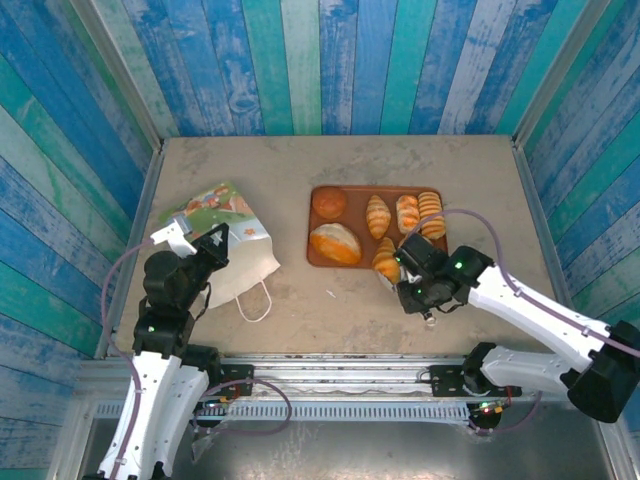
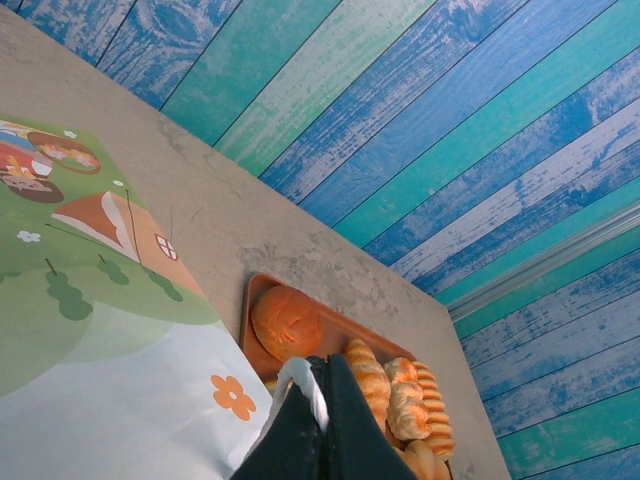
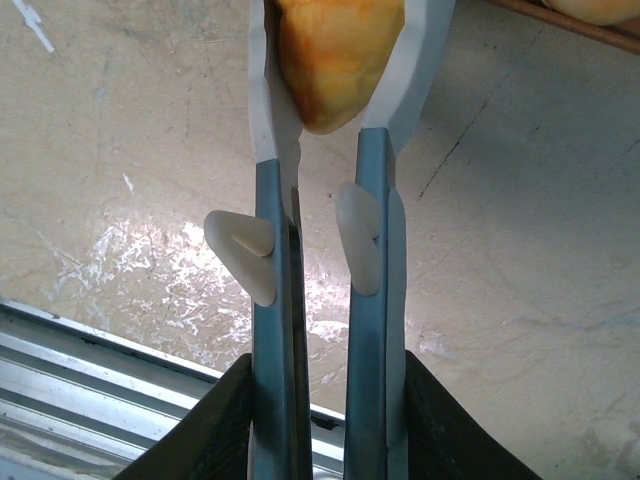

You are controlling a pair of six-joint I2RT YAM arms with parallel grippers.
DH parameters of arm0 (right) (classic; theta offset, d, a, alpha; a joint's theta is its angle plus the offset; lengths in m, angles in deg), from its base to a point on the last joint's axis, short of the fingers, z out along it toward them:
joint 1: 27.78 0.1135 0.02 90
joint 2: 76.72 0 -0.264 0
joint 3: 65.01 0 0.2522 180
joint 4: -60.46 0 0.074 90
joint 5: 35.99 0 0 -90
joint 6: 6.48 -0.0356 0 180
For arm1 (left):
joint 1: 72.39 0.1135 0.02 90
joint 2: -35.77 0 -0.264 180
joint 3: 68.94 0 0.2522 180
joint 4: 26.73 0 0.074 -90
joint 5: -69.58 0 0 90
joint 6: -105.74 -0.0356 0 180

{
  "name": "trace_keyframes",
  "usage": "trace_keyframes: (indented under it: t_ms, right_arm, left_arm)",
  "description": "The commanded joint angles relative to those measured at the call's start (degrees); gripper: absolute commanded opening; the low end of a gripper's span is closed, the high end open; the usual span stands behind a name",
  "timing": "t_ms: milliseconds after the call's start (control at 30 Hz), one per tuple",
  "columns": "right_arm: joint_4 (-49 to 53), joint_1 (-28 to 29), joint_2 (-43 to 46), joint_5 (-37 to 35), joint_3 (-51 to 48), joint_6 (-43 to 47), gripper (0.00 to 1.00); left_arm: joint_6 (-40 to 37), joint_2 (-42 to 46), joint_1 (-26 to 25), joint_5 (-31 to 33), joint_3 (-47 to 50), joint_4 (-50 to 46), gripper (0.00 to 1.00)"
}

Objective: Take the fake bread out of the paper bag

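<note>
The white paper bag (image 1: 228, 240) lies on its side at the left, its green-and-orange print (image 2: 90, 300) facing up. My left gripper (image 2: 322, 395) is shut on the bag's white loop handle (image 2: 300, 385) at the bag's mouth. Several pieces of fake bread rest on the brown tray (image 1: 312, 258): a round bun (image 1: 329, 202), an oval loaf (image 1: 335, 243), croissants and a ridged striped roll (image 1: 431, 213). At the tray's near edge my right gripper (image 1: 392, 268) is shut on a golden bread piece (image 3: 335, 60), which sits between its fingertips well above the table.
The bag's other loop handle (image 1: 255, 300) lies on the table in front of the bag. Blue and green plank walls (image 1: 320, 60) close in the table on three sides. A metal rail (image 1: 330, 375) runs along the near edge.
</note>
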State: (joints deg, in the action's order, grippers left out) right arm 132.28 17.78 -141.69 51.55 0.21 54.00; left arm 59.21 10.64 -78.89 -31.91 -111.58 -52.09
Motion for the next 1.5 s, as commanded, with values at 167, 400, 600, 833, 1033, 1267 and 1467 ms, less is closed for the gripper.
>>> trace_keyframes:
  t_ms: [167,400,600,833,1033,1267,1467]
  right_arm:
    - [-3.6,-1.7,-5.3,-2.8,5.7,-1.0,0.34]
    - [-6.6,-3.6,-10.3,-0.7,8.0,1.2,0.33]
    - [-9.4,-3.7,-10.8,5.6,8.4,4.2,0.33]
    - [-5.6,-3.8,-6.0,0.5,7.0,4.3,0.33]
    - [-4.6,-5.0,-4.9,-4.1,6.5,2.8,0.33]
    - [-6.9,-6.2,-8.5,-1.7,6.2,0.2,0.36]
    - [-10.4,-6.3,-9.9,2.0,4.7,-0.9,0.44]
  left_arm:
    - [-1.7,2.3,-0.1,0.8,0.4,-0.8,0.0]
    - [-2.5,3.5,-0.1,2.0,0.2,-2.3,0.0]
    - [-2.5,3.2,-0.1,2.0,0.5,-2.1,0.0]
    - [-2.7,3.1,-0.1,2.2,0.8,-1.5,0.0]
    - [-2.2,1.9,-0.1,1.5,0.9,-0.1,0.0]
    - [-2.5,2.6,-0.1,1.7,0.1,-1.4,0.0]
    - [-2.7,3.1,-0.1,2.1,0.0,-2.0,0.0]
